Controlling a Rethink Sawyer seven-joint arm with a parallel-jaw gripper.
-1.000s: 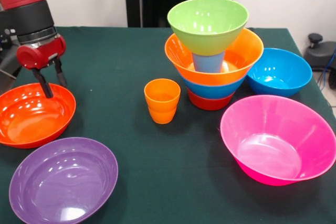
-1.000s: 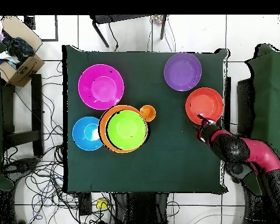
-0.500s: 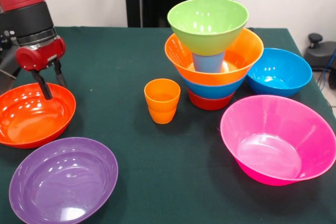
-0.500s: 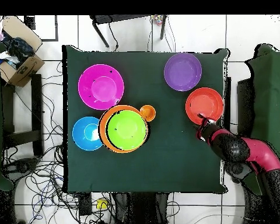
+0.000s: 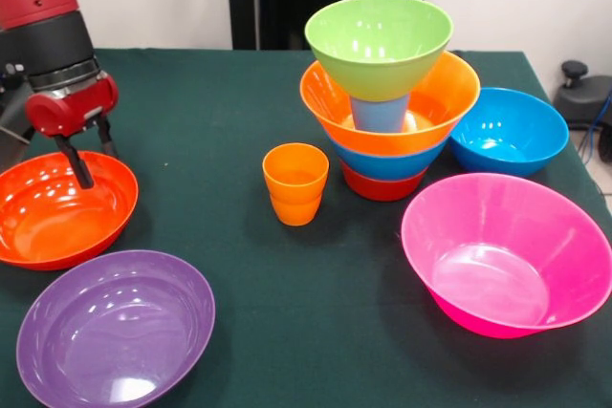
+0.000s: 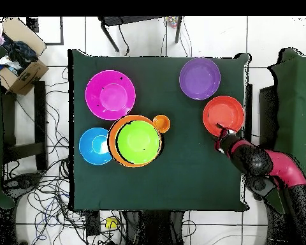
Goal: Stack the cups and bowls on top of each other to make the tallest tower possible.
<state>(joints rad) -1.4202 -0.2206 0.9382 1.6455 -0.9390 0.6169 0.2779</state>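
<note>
The tower (image 5: 387, 93) stands mid-table: a red-orange bowl at the bottom, a blue bowl, an orange bowl (image 5: 435, 107), a light blue cup (image 5: 379, 114), and a lime green bowl (image 5: 379, 43) on top; overhead it shows as the green bowl (image 6: 138, 141). An orange cup stands beside it. My gripper (image 5: 91, 152) (image 6: 218, 133) is open and empty, its fingers straddling the far rim of a red-orange bowl (image 5: 48, 217) (image 6: 227, 112).
A purple bowl (image 5: 115, 332) (image 6: 199, 78) lies at the front left. A large pink bowl (image 5: 507, 255) (image 6: 109, 94) sits at the front right, a blue bowl (image 5: 509, 131) (image 6: 94, 145) behind it. Green cloth covers the table (image 5: 220, 102).
The gripper has shifted slightly toward the left of the front view and a little lower over the red-orange bowl's rim. Nothing else moved.
</note>
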